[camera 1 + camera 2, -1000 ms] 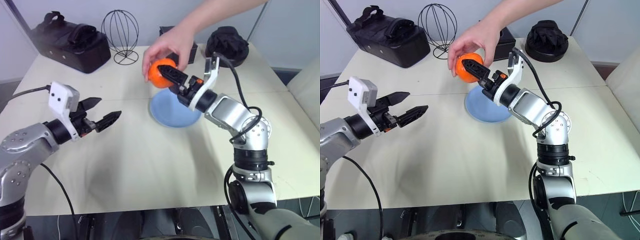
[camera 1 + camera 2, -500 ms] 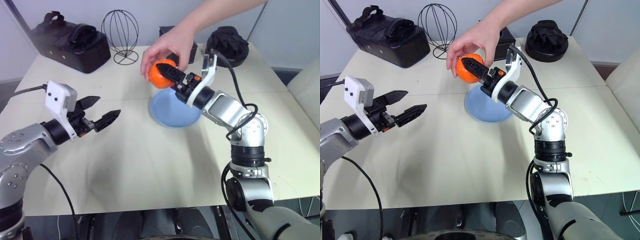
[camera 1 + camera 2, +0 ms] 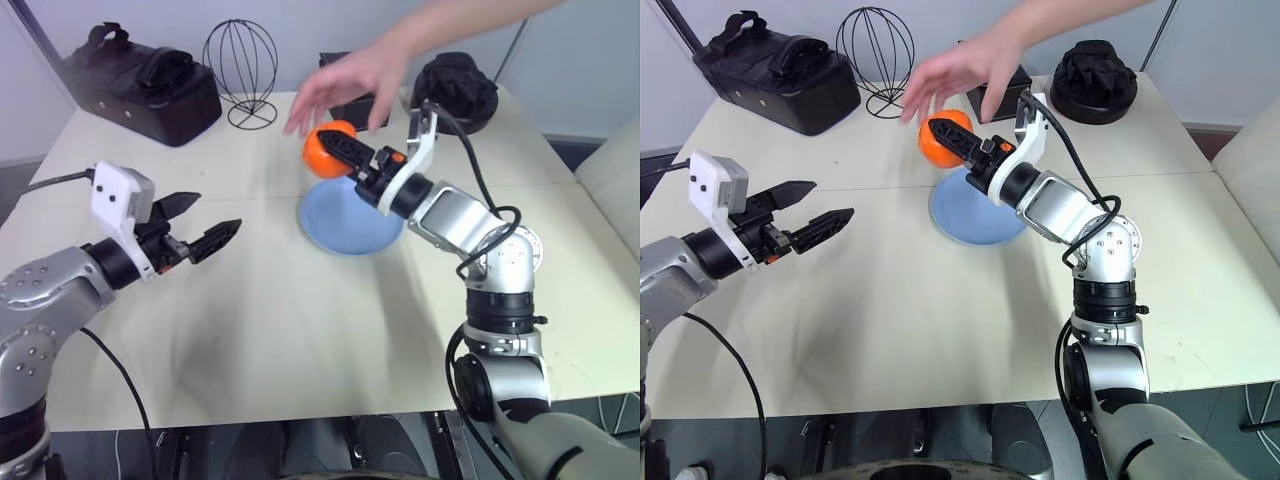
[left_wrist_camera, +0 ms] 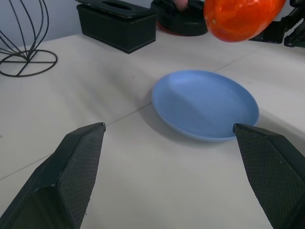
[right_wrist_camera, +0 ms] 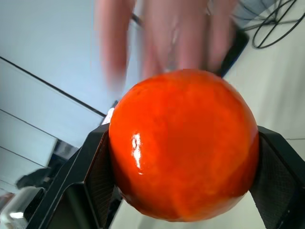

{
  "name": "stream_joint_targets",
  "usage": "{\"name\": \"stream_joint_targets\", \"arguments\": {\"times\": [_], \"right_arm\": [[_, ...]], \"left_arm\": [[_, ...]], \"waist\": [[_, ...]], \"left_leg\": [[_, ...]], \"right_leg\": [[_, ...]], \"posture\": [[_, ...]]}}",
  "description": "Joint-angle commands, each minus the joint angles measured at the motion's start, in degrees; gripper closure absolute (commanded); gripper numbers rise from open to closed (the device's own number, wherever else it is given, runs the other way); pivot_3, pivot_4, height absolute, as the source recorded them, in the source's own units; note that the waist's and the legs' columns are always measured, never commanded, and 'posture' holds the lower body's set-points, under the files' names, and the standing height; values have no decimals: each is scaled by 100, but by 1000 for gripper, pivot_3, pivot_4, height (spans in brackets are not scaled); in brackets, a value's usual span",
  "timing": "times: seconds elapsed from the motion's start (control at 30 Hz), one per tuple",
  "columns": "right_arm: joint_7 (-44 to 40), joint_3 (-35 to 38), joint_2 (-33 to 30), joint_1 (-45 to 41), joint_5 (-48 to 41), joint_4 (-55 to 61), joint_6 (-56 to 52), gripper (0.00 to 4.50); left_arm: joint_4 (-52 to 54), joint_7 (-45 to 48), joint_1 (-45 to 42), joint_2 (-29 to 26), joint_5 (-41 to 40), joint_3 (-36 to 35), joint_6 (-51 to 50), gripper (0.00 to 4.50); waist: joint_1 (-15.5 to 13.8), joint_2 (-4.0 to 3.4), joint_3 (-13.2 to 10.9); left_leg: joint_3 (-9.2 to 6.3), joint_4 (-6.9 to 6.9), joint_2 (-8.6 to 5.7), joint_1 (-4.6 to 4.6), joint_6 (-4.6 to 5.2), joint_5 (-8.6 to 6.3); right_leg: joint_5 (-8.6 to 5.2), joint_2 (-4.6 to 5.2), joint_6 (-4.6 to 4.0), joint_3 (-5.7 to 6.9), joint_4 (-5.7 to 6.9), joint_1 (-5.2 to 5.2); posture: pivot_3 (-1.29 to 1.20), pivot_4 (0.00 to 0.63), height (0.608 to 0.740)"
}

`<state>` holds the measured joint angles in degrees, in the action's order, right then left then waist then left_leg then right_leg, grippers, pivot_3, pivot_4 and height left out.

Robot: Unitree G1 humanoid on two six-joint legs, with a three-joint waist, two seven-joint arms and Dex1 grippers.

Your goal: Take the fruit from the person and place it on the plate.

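Holding the fruit (image 3: 327, 148) in my right gripper (image 3: 342, 150) at the moment, both black fingers clamped on its sides, up in the air just past the far edge of the plate (image 3: 350, 217). From the head cams, the person's hand (image 3: 345, 84) is open and spread just above the fruit, blurred, and I can't see it touching the fruit. The plate sits flat on the pale table (image 3: 300, 330), with nothing on it. My left gripper (image 3: 205, 226) hangs over the table well off to the left, fingers spread apart with nothing between them. At the back of the table there's a black bag (image 3: 140, 80), a wire ball stand (image 3: 240, 62) and a black box (image 3: 360, 98).

Left wrist cam: my two fingertips (image 4: 71, 176) stand wide apart, and between them I see the plate (image 4: 205, 105) on the table with the fruit (image 4: 240, 19) above its far side.

Right wrist cam: the fruit (image 5: 183, 143) is wedged between my two fingers (image 5: 88, 176), pads pressed on either side. Behind it are the person's blurred fingers (image 5: 181, 33).
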<state>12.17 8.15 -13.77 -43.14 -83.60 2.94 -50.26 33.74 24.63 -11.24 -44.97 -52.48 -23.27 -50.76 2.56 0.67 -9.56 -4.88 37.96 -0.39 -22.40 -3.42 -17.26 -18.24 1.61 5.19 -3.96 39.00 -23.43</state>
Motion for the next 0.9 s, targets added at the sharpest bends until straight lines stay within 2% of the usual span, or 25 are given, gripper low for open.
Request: {"name": "stream_joint_targets", "arguments": {"times": [0.03, 0.17, 0.33, 0.53, 0.7, 0.83, 0.9], "right_arm": [[-600, -396, -524, 108, 1110, 587, 28, 1378], [-1497, -1484, -1196, 529, 3115, 771, 609, 1378], [-2194, -2152, -1104, 829, 4874, 74, 1760, 1378], [-2561, -2406, -685, 736, 6271, -1019, 2777, 1378], [-2770, -2526, -656, 724, 7126, -1337, 3064, 1378], [-2866, -2378, -608, 745, 7459, -1383, 3081, 1378], [-2939, -2331, -615, 750, 7591, -1358, 3087, 328]], "left_arm": [[30, -15, -37, 9, 22, -39, 112, 0], [46, -33, -1, 75, 96, 8, 155, 0], [87, -62, 74, 195, 235, 102, 245, 0], [127, -164, 181, 370, 325, 112, 341, 0], [207, -212, 309, 477, 280, 84, 358, 0], [243, -232, 367, 518, 235, 59, 366, 0], [249, -229, 379, 517, 224, 61, 367, 0]], "waist": [[-7, -1, -1], [-3, -1, 0], [16, -2, -2], [-12, -2, -2], [-5, -1, -2], [-4, -1, -1], [-10, -1, -1]], "left_leg": [[0, 0, 0, -1, 0, 0], [1, -2, -2, -1, 0, 0], [3, -5, 1, -1, 0, 0], [2, -5, -1, -1, -1, 0], [2, -4, -3, -1, -2, 1], [0, -4, -3, -1, -2, 1], [1, -4, -3, -1, -2, 1]], "right_leg": [[0, 0, 0, 0, -1, 0], [0, 0, 0, 0, -6, 0], [0, -3, 0, -4, -4, -4], [0, 1, 0, -4, -4, -3], [0, 4, 0, -4, -4, -3], [0, 3, 0, -4, -4, -3], [0, 4, 0, -4, -4, -2]], "posture": [[0, 150, 740], [0, 150, 740], [0, 150, 740], [0, 150, 740], [0, 150, 740], [0, 150, 740], [0, 150, 740]]}}
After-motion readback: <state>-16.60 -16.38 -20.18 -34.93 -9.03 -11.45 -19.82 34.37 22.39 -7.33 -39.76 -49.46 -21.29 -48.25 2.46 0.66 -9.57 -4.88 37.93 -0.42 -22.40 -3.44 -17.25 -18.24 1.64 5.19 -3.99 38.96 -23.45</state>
